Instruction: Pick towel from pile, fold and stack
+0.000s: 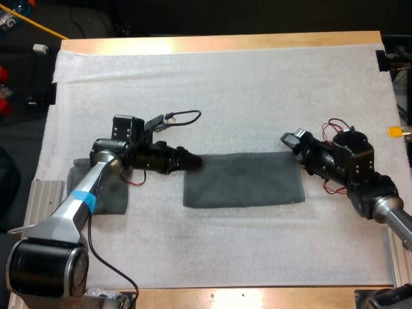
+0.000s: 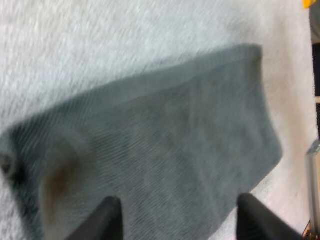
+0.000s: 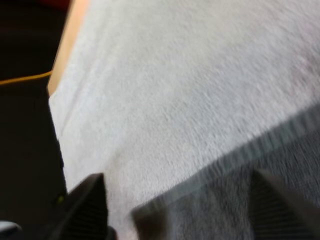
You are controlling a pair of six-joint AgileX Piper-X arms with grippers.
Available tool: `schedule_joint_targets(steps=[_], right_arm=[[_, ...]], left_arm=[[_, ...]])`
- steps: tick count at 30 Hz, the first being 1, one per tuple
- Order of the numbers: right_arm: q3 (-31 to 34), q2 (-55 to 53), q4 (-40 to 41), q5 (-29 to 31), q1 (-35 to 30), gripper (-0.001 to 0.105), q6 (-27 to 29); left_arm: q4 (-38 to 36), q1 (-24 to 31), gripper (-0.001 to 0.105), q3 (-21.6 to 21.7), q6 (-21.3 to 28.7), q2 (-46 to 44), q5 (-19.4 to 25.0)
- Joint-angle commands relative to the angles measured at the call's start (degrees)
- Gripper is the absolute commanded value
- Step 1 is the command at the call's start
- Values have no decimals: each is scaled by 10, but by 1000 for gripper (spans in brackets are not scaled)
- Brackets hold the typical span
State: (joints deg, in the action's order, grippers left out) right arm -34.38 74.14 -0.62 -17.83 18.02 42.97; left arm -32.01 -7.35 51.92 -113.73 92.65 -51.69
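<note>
Fuzzy white mat [image 1: 225,84] beneath flat, ribbed grey-green towel [image 1: 244,180] (left fingers [image 2: 107,220] and right fingers [image 3: 90,205] apart)

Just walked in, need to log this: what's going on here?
Two arms are at a dark towel spread flat on the white mat. The left gripper is open at its far left corner, the right gripper open near its far right corner. Neither holds it. A second towel lies under the left arm.
</note>
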Motion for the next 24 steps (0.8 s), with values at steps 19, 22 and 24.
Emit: schedule_joint_targets(steps=[19, 22, 24], right_arm=[[-88, -124, 330, 51, -2, 63, 320], [-124, -132, 411, 54, -2, 63, 362], [-141, -136, 446, 57, -2, 63, 381]], left_arm=[[-97, 0, 52, 12, 32, -224, 42], [-128, 0, 52, 12, 36, -257, 63], [-145, 0, 52, 12, 37, -278, 74]])
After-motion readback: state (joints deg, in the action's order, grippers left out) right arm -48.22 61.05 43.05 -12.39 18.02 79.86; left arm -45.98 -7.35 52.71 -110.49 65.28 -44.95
